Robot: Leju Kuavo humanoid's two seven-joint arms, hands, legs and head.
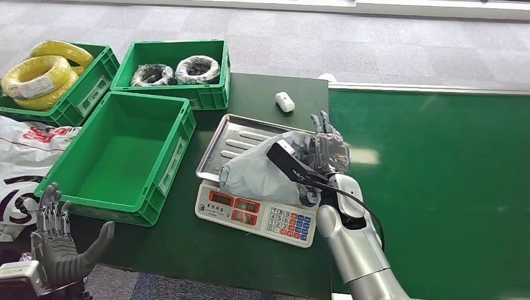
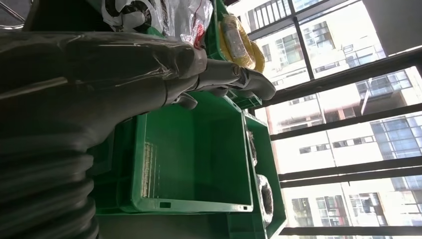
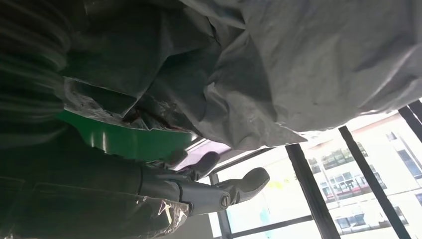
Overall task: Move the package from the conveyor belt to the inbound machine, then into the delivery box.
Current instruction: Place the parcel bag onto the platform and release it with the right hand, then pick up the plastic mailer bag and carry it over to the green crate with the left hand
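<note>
Head view puts the package [image 1: 265, 169], a crumpled grey plastic mailer, on the steel tray of the weighing scale [image 1: 253, 215], which I take to be the inbound machine; the bag covers the tray's near right part and leaves the ribbed far left part bare. The right hand [image 1: 328, 150] is at the bag's right edge, fingers extended upward and touching the plastic; from the right wrist view the grey film hangs close over the thumb and fingers [image 3: 239, 186], which look spread, not clenched; whether any fold is pinched I cannot tell. The left hand [image 1: 59, 244] is moving low at the table's near left corner, fingers apart and holding nothing; its wrist view looks past the thumb [image 2: 234, 79] into the empty green crate [image 1: 119, 156], which I judge to be the delivery box, just left of the scale. Beyond lie a crate of dark cable coils [image 1: 178, 72], a crate of yellow wire coils [image 1: 47, 75] and a small white device [image 1: 285, 101] on the table; the conveyor belt [image 1: 437, 181] stretches to the right with nothing on it. By my reading the first leg is done, the package off the belt and on the scale; the carry into the empty crate is left.
</note>
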